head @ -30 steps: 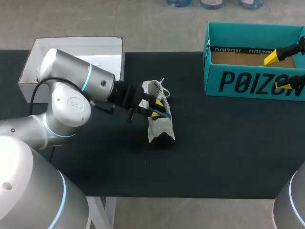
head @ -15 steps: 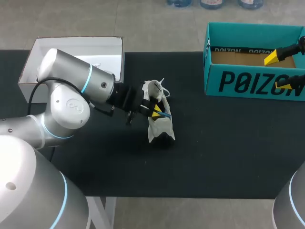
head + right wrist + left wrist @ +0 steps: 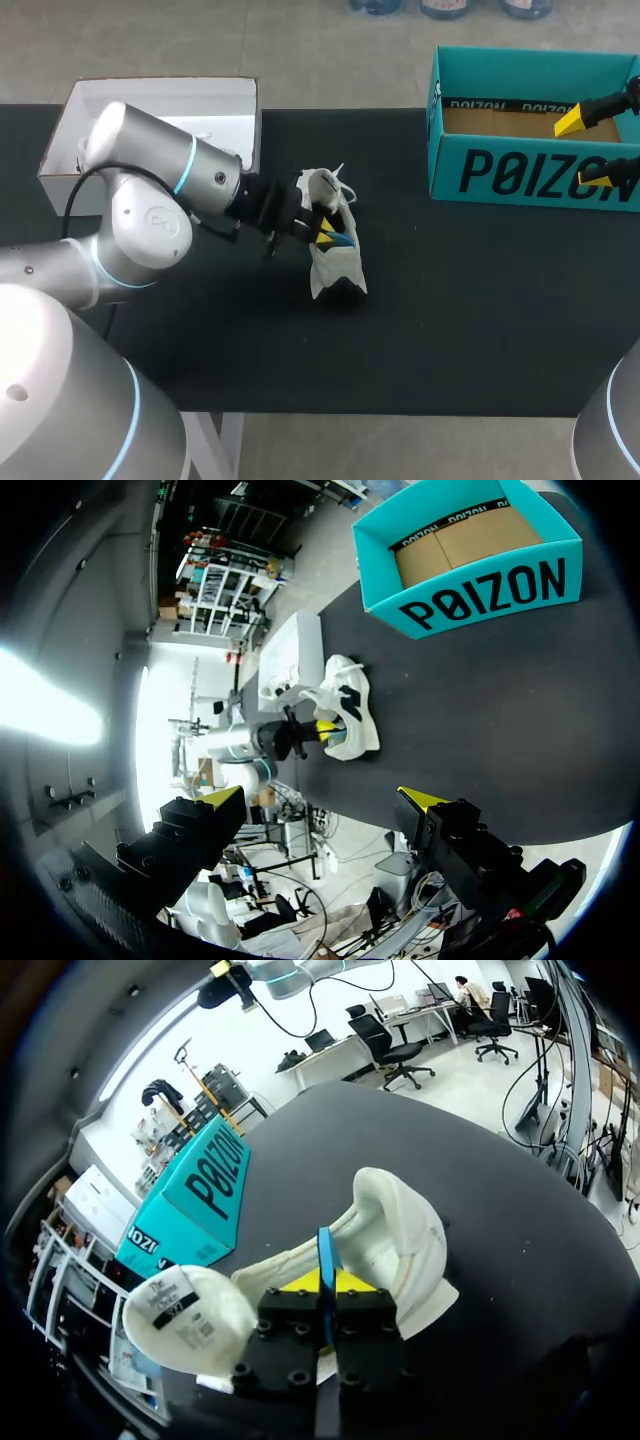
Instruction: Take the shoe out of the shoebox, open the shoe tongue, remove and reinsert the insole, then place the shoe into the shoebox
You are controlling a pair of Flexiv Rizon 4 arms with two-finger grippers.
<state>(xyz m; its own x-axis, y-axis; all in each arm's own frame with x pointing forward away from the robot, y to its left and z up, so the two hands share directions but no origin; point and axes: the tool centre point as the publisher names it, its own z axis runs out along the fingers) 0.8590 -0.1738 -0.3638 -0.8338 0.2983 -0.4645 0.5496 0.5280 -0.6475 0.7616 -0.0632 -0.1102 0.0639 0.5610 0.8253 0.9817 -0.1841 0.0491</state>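
Left hand (image 3: 327, 1282), pinched narrow on the thin blue insole (image 3: 325, 1248), has eased back a touch over the last second. The white fabric shoe (image 3: 405, 1225) lies unmoved on the black tabletop (image 3: 480, 300), so the insole's removal looks barely begun.

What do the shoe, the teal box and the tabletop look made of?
Shoe: soft white fabric, possibly knit, matte; its upper folds and sags.
Box: cardboard, with a printed teal outside and a bare brown bottom.
Tabletop: black matte covering, maybe felt or rubber; it shows no glare.
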